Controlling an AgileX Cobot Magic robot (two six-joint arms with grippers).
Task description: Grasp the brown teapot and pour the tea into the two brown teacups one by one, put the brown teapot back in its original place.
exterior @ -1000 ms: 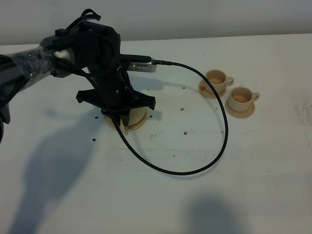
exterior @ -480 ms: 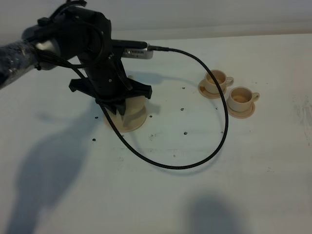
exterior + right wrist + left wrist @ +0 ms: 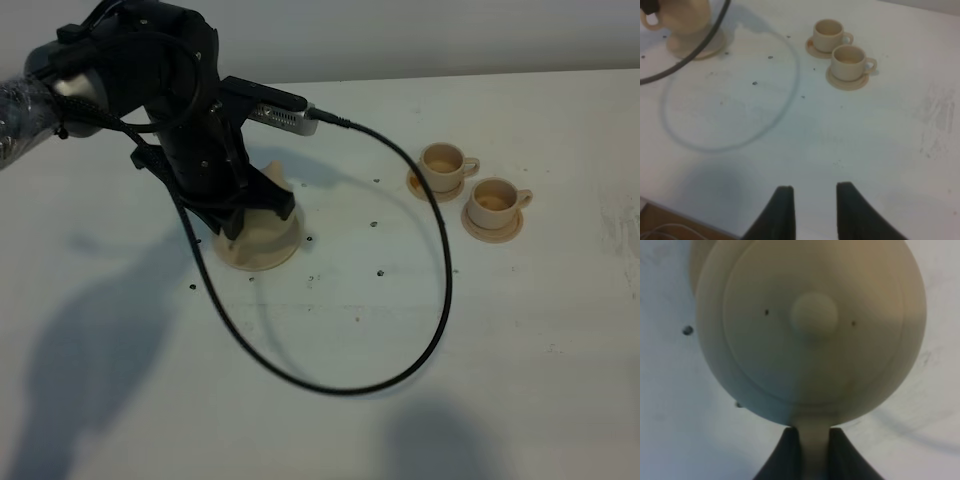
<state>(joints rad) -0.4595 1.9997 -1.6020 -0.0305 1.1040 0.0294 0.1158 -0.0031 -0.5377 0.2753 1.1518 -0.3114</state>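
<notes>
The brown teapot (image 3: 810, 335) fills the left wrist view from above, with its lid knob in the middle. My left gripper (image 3: 813, 435) is shut on its loop handle, one finger (image 3: 789, 452) on each side. In the high view the left gripper (image 3: 240, 215) covers most of the teapot (image 3: 272, 205); only its spout and right flank show. The wide saucer (image 3: 258, 256) lies under it; I cannot tell whether the pot rests on it. The two brown teacups (image 3: 445, 160) (image 3: 495, 200) stand on their small saucers at the right. My right gripper (image 3: 812, 207) is open and empty, well short of the cups (image 3: 829, 34) (image 3: 849, 59).
A black cable (image 3: 430, 300) loops from the left wrist camera across the middle of the white table (image 3: 560, 330), passing close to the left of the cups. Small dark specks dot the tabletop. The table's far edge runs along the top.
My left arm has swung and turned over the teapot, so the pot's spout and side now show. The cable loop has swung toward the front. The cups have not moved.
</notes>
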